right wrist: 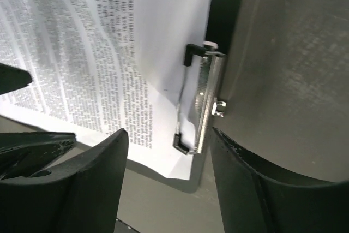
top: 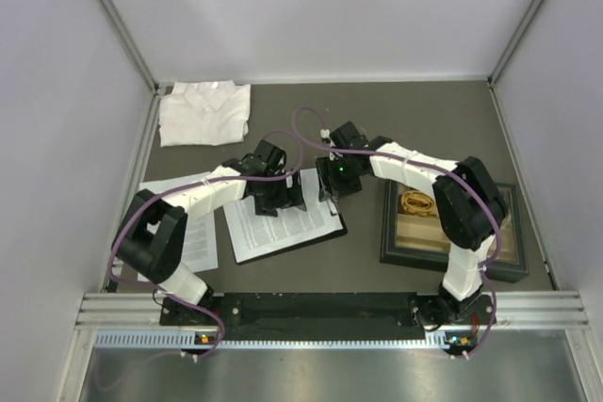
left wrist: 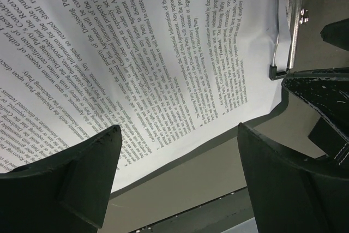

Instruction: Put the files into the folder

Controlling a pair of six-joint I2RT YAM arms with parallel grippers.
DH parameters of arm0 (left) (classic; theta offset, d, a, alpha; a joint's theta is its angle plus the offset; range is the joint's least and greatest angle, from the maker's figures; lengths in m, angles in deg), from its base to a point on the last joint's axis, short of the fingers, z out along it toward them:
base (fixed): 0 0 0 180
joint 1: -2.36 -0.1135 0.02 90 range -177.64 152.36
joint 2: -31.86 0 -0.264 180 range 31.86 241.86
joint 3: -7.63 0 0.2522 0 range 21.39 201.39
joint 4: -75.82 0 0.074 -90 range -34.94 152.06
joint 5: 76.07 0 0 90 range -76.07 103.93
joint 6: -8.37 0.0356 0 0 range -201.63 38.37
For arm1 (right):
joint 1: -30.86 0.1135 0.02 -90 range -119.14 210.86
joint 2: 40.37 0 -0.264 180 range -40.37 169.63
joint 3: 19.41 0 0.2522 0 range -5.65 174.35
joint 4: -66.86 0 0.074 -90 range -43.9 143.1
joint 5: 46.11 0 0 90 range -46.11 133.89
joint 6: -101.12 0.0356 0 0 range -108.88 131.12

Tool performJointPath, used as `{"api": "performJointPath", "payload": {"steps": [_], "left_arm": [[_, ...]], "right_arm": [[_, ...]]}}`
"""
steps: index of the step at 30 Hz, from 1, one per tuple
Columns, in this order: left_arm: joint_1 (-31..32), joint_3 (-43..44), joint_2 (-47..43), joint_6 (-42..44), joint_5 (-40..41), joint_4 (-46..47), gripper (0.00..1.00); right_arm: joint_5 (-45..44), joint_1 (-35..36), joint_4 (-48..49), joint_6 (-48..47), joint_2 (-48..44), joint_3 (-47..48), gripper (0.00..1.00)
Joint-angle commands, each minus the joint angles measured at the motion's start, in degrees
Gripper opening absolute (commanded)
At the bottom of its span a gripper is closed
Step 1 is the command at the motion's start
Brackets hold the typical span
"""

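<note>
The black folder (top: 332, 230) lies flat at the table's middle with a printed sheet of the files (top: 278, 225) on it. More files (top: 201, 242) lie to its left, partly under my left arm. My left gripper (top: 273, 197) hovers open over the sheet (left wrist: 136, 64) toward its clip end, holding nothing. My right gripper (top: 335, 181) is open at the folder's clip end. The silver clip (right wrist: 204, 102) sits down on the sheet's top edge (right wrist: 82, 42), just beyond the right fingertips, and it also shows as the clip (left wrist: 292, 25) in the left wrist view.
A folded white shirt (top: 203, 112) lies at the back left. A dark-framed tray (top: 509, 261) with small items stands to the right of the folder, under my right arm. Grey walls enclose the table on three sides.
</note>
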Motion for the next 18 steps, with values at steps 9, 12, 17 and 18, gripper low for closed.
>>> {"api": "performJointPath", "payload": {"steps": [9, 12, 17, 18], "left_arm": [[-3.03, -4.22, 2.75, -5.15, -0.88, 8.13, 0.86], [-3.21, -5.19, 3.1, -5.42, -0.62, 8.75, 0.86], [-3.21, -5.36, 3.81, -5.33, -0.7, 8.93, 0.86], [-3.12, -5.45, 3.72, -5.42, -0.7, 8.93, 0.86]], "right_arm": [[-16.26, 4.03, -6.17, -0.62, 5.09, 7.74, 0.47], [-16.96, 4.56, -5.73, -0.36, 6.32, 7.57, 0.47], [-20.47, 5.79, -7.05, -0.53, 8.26, 8.36, 0.5], [-20.22, 5.88, -6.96, -0.62, 8.44, 8.27, 0.5]]}}
